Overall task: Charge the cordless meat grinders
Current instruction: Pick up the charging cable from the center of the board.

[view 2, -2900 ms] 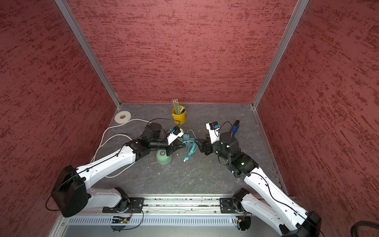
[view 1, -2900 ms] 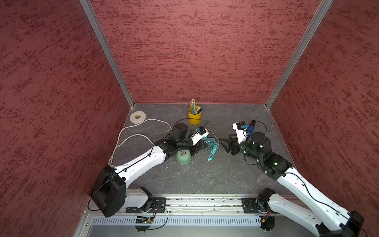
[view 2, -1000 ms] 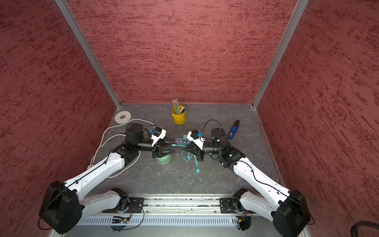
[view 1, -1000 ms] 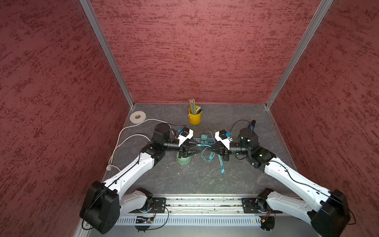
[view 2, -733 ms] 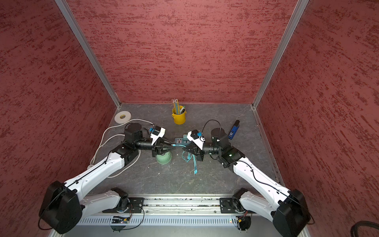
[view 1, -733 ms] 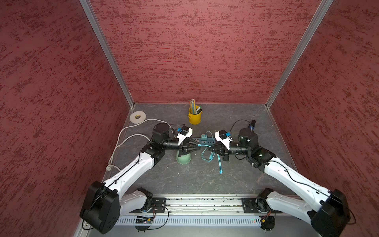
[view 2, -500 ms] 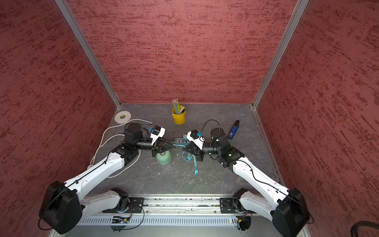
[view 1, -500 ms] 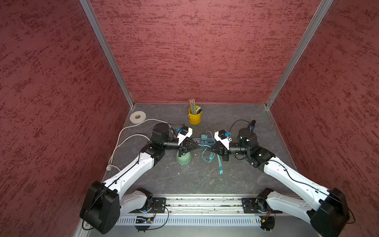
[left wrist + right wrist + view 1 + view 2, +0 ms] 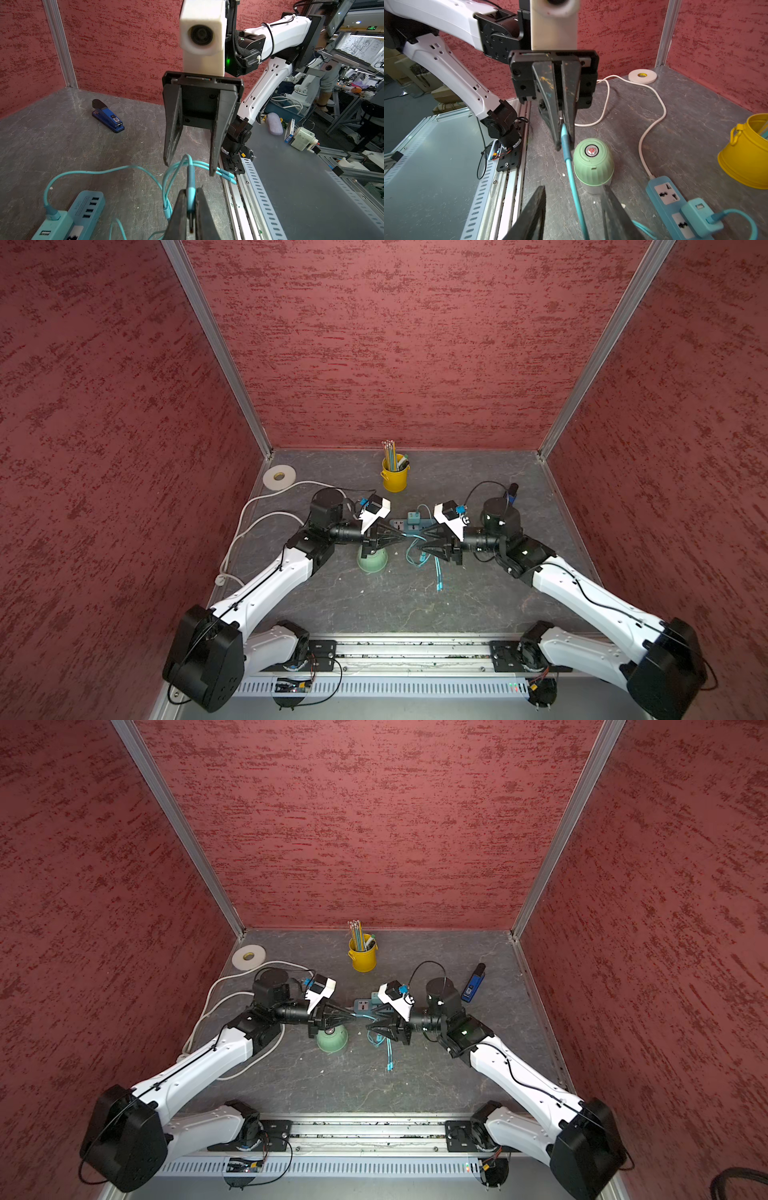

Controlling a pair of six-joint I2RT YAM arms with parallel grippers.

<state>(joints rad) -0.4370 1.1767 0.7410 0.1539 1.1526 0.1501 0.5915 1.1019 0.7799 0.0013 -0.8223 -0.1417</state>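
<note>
Mint-green and dome-shaped, the grinder [image 9: 372, 562] stands on the worktop [image 9: 374, 605] a little left of centre in both top views, button up. Just up and right of it in the frame, the left hand [image 9: 402, 535] is pressed together, pinching the tip of a teal cable [image 9: 190, 180]. Facing it, the right hand [image 9: 419, 542] is spread, the cable running between its fingers [image 9: 533, 212]. Farther right lies a blue stapler [image 9: 471, 986].

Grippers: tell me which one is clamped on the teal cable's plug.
The left gripper: its jaws are shut on the teal cable's plug. The right gripper faces it with jaws apart, gripping nothing.
</note>
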